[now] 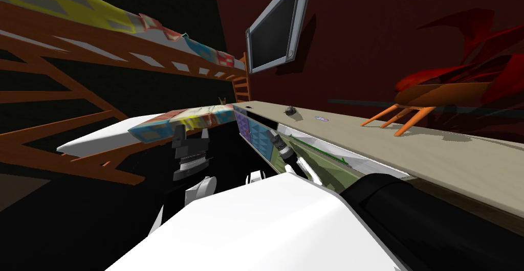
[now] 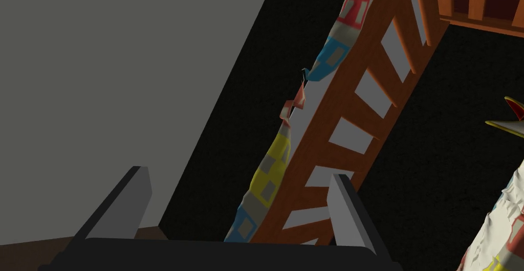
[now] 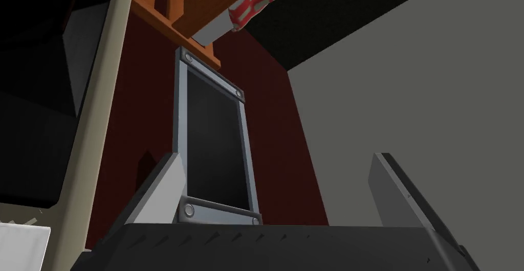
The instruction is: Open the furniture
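The furniture is a long low unit with a beige top (image 1: 409,148) running along the dark red wall on my right. Its front (image 1: 256,135) shows purple, blue and green panels, and I cannot tell whether any stands ajar. My right gripper (image 1: 275,139) hangs close in front of those panels, just below the top's edge. In the right wrist view that gripper (image 3: 276,160) is open with nothing between its fingers, and the beige top's edge (image 3: 92,130) runs beside one finger. My left gripper (image 1: 191,132) is held apart to the left, open and empty (image 2: 239,173).
An orange-brown bunk bed frame (image 1: 66,63) with a patchwork quilt (image 1: 189,117) closes in the left side. A grey-framed dark screen (image 1: 274,25) hangs on the wall. A red object on orange legs (image 1: 435,96) and small items (image 1: 291,111) sit on the beige top.
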`<state>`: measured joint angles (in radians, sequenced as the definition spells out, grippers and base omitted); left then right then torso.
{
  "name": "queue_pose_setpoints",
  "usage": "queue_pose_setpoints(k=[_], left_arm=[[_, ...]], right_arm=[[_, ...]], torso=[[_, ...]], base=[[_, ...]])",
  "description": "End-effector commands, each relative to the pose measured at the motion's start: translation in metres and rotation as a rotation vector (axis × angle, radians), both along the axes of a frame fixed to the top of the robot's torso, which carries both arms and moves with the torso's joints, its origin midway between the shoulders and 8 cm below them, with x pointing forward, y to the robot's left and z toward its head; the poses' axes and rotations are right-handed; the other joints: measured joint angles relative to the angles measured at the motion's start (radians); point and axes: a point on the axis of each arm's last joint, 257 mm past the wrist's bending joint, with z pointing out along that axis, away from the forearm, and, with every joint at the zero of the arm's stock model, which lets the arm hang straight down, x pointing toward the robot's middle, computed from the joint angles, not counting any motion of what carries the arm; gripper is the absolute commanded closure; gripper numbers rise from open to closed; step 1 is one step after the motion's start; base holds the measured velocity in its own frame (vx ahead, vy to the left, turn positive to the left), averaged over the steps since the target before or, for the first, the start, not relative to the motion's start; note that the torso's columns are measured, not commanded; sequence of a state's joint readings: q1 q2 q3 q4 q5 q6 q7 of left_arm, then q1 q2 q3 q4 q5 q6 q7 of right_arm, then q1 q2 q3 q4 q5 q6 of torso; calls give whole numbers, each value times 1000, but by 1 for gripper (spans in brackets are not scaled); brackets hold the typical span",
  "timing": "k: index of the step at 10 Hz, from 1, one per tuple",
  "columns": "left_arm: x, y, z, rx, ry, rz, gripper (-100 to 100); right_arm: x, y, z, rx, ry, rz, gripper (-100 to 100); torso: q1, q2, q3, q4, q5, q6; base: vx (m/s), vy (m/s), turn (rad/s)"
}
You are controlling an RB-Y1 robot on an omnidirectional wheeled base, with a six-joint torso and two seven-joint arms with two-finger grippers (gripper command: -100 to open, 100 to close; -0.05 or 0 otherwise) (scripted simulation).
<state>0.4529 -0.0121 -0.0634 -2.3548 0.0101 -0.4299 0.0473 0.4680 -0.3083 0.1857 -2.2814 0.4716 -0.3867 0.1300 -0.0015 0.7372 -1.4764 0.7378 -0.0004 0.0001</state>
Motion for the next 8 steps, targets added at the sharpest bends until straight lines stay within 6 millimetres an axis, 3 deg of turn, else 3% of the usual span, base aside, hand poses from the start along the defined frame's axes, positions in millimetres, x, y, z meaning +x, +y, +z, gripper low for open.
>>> queue_pose_setpoints(k=[1,8], left_arm=[[0,0,0,0,0,0,0],[0,0,0,0,0,0,0]], right_arm=[[5,9,-13,-146,-5,-39,-100],[9,26,-43,-489,-59,-121,-100]], torso=[[1,1,0,0,0,0],[2,1,0,0,0,0]], base=[[116,20,-117],[109,13,-68]])
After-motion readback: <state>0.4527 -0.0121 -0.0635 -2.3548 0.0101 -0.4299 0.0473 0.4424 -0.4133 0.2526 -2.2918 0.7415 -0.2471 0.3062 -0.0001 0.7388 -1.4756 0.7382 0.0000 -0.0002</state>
